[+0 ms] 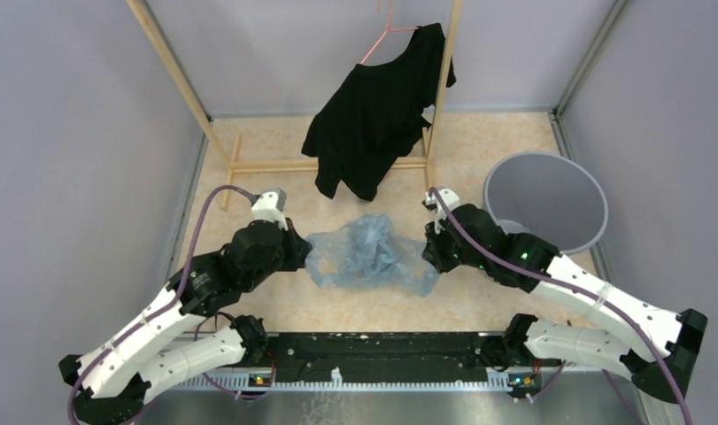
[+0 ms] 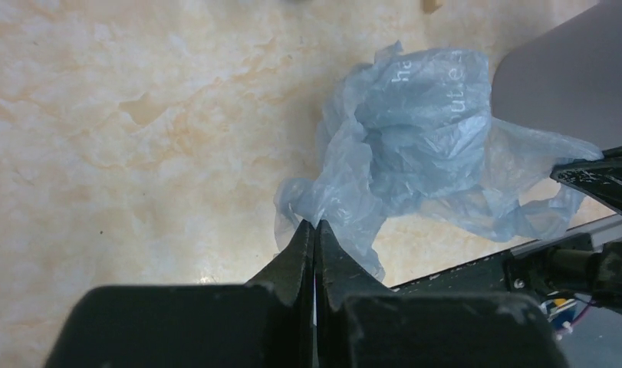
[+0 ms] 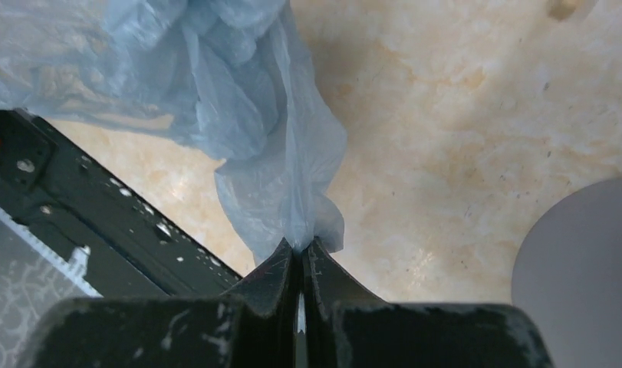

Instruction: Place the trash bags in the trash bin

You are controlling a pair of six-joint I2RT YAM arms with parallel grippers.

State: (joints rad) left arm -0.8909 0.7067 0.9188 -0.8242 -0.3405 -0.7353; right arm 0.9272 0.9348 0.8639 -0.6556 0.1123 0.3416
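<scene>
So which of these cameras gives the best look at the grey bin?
The top external view: the grey bin shows nearly whole there, round rim and inside. The left wrist view catches only a grey slab of its side, the right wrist view only a curved grey edge.

The bin (image 3: 587,280) gets mostly cut off in the right wrist view. Print on the bag (image 2: 415,146) is partly readable in the left wrist view.
</scene>
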